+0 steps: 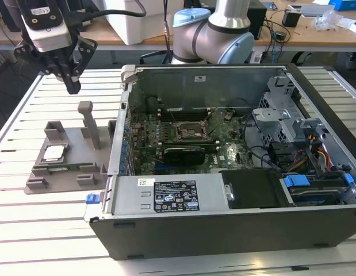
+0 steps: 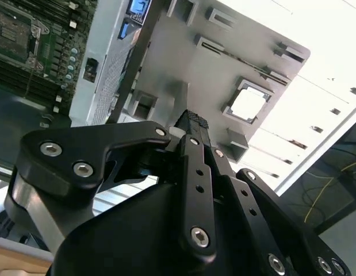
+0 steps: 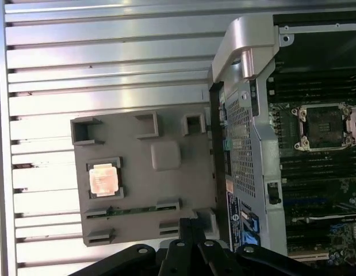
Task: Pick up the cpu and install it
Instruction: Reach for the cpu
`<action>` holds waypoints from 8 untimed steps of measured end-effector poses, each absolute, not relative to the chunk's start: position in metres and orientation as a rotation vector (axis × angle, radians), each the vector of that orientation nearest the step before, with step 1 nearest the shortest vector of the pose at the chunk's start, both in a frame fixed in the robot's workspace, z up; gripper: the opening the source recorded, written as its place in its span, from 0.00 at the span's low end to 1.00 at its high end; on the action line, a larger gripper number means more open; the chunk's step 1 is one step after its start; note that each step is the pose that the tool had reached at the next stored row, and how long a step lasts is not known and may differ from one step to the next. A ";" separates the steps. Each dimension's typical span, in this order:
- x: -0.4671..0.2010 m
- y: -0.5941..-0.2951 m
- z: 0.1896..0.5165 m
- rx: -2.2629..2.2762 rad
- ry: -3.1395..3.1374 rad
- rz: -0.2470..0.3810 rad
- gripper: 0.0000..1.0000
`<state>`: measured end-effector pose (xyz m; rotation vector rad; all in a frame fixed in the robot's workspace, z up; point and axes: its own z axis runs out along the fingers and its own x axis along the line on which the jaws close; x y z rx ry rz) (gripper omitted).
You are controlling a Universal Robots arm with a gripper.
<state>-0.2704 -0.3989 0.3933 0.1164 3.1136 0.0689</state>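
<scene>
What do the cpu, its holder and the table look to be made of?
Cpu: a metal top, going by the pale silvery sheen that glares under the light.
Holder: probably plastic; it is even matt grey with no reflections and has moulded pockets and posts.
Table: likely aluminium slats, with a bright brushed finish and streaky reflections.

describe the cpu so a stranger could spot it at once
Find the open computer case; on the exterior view's left of it a grey holder sits on the slatted table. The cpu lies flat in a square recess there, the only shiny silver square.
</scene>
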 end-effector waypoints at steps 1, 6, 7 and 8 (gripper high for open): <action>-0.272 -0.399 0.393 0.117 3.114 0.069 0.11; -0.285 -0.399 0.393 0.117 3.114 0.069 0.11; -0.288 -0.399 0.393 0.117 3.114 0.069 0.11; -0.294 -0.399 0.393 0.117 3.114 0.069 0.11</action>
